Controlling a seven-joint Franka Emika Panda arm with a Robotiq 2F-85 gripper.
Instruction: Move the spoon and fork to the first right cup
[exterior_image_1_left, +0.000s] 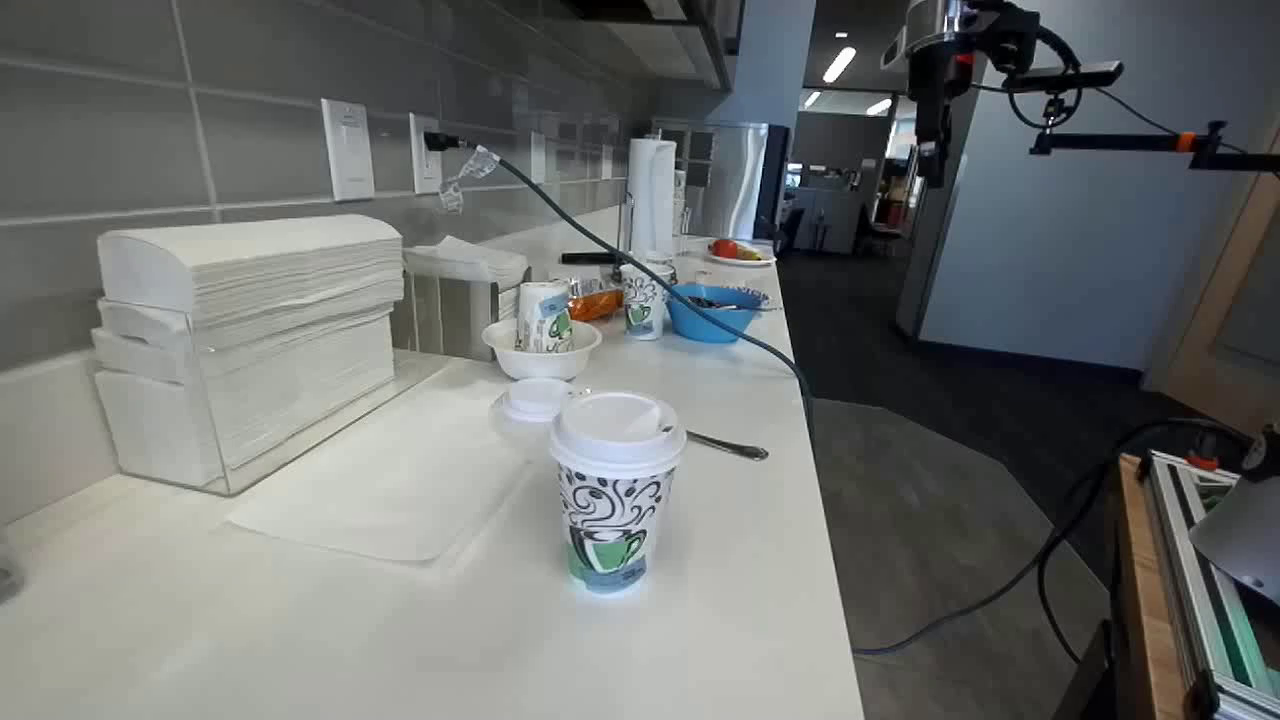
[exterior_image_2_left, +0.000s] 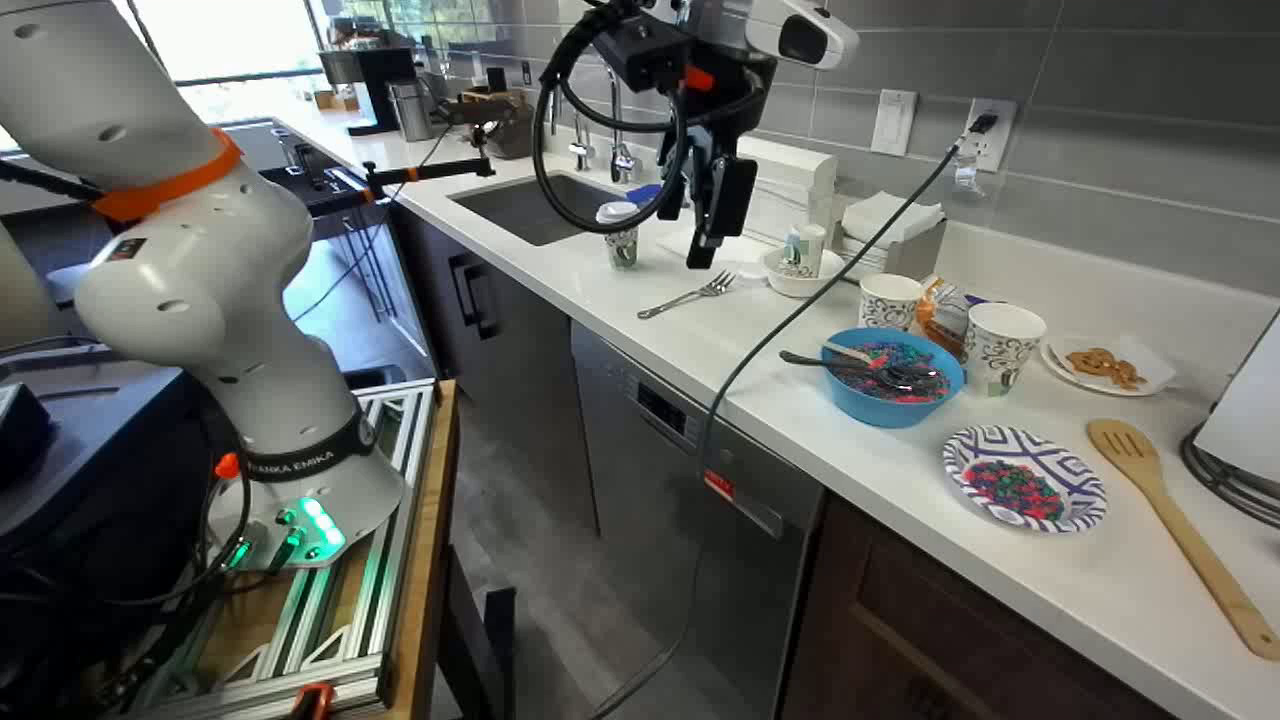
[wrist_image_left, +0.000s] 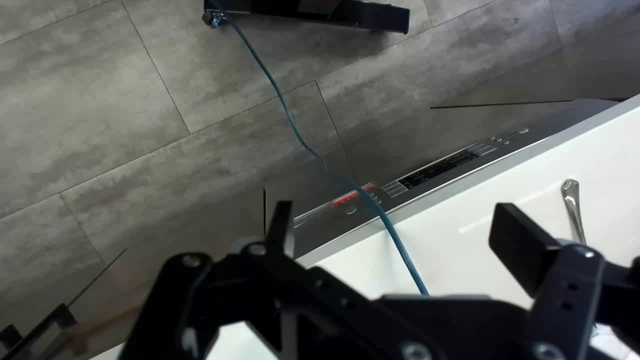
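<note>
Spreading its fingers wide, the gripper (wrist_image_left: 392, 220) takes up the bottom of the wrist view: released. Cable (wrist_image_left: 384, 219), one, from upper left to bottom centre, across the edge of the white counter (wrist_image_left: 532, 182). Dishwasher (wrist_image_left: 440, 167), control strip right of centre. Fork (wrist_image_left: 571, 202), on the counter at far right; handle only, remainder hidden behind the gripper.

In an exterior view: the fork, upper centre, flat on the counter, tines toward the right. Lidded cup (exterior_image_2_left: 622, 248), upright, left of it. White bowl (exterior_image_2_left: 800, 288), upper centre, holding an inner cup (exterior_image_2_left: 802, 248). Blue bowl (exterior_image_2_left: 880, 410), right of centre, holding coloured bits (exterior_image_2_left: 908, 351); spoon (exterior_image_2_left: 835, 362) lying in it, handle out over the rim at left. Right cup (exterior_image_2_left: 1000, 350), upright, just beside the blue bowl; contact cannot be told. Rear cup (exterior_image_2_left: 888, 298), behind that bowl. Turner (exterior_image_2_left: 1190, 531), wooden, lower right. Arm (exterior_image_2_left: 190, 300), left.

In an exterior view: the lidded cup, centre. Sheet (exterior_image_1_left: 390, 490), flat, left of it. Towels (exterior_image_1_left: 300, 340), stacked, far left. Roll (exterior_image_1_left: 652, 200), upper centre, standing. Gripper, hanging at upper right; finger gap unclear there.
</note>
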